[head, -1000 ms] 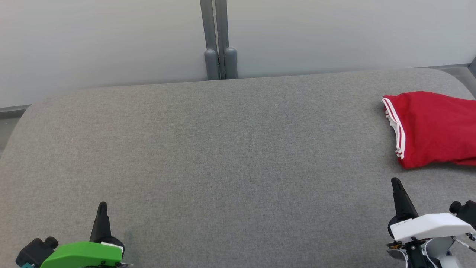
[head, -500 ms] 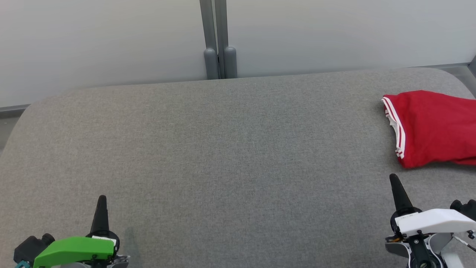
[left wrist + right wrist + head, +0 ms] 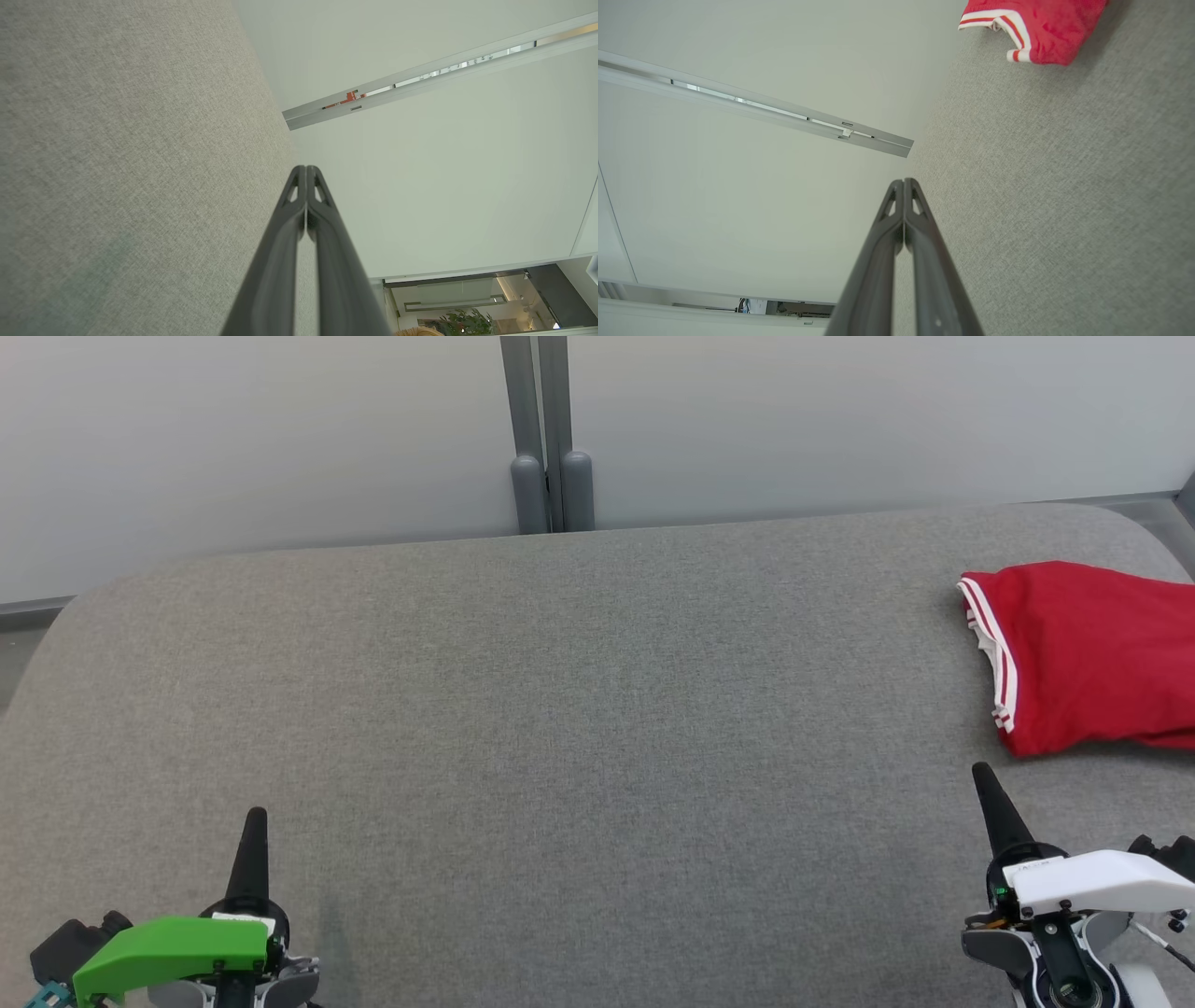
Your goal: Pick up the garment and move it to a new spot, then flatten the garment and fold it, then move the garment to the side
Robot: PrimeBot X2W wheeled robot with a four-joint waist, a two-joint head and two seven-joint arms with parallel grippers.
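One red garment (image 3: 1045, 23), right wrist view

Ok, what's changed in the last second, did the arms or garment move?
Both shut grippers crept slightly forward over the grey surface, the left gripper more than the right gripper, which nears the red garment. Nothing was grasped or released. The garment lies untouched at the right.

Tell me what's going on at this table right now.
Nothing is being handled at this instant. A red garment with white stripes lies folded at the far right of the grey padded table, untouched. The robot's left pincer and right pincer sit near the table's front edge, both shut and empty. The right pincer is the nearer one, just short of the garment and not touching it.
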